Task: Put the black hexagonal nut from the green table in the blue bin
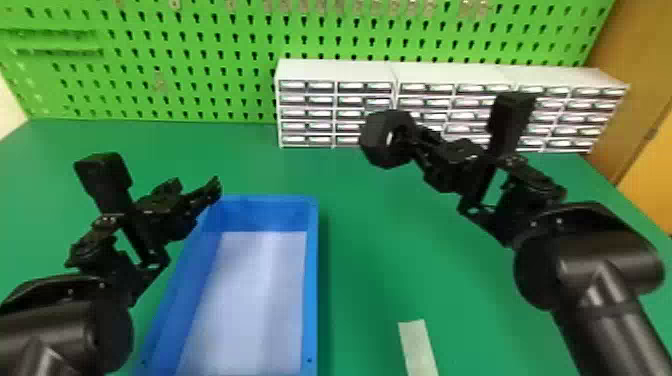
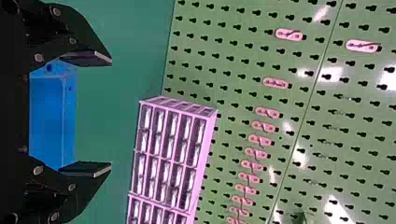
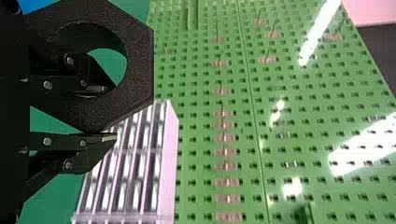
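Note:
My right gripper [image 1: 411, 144] holds the black hexagonal nut [image 1: 372, 140] up in front of the drawer units, beyond and to the right of the blue bin [image 1: 311, 280]. In the right wrist view, one finger of the right gripper [image 3: 113, 113] passes into the hole of the nut [image 3: 141, 60] and the other lies against its outer side. Over the bin's far left corner, my left gripper [image 1: 196, 186] is open and holds nothing. Its fingers stand wide apart in the left wrist view, where the left gripper [image 2: 111, 114] has the blue bin [image 2: 52, 121] behind it.
White drawer units [image 1: 340, 70] line the back of the green table [image 1: 370, 240], before a green pegboard [image 1: 200, 75]. A pale strip [image 1: 419, 345] lies on the table right of the bin. White material [image 1: 250, 300] covers the bin's floor.

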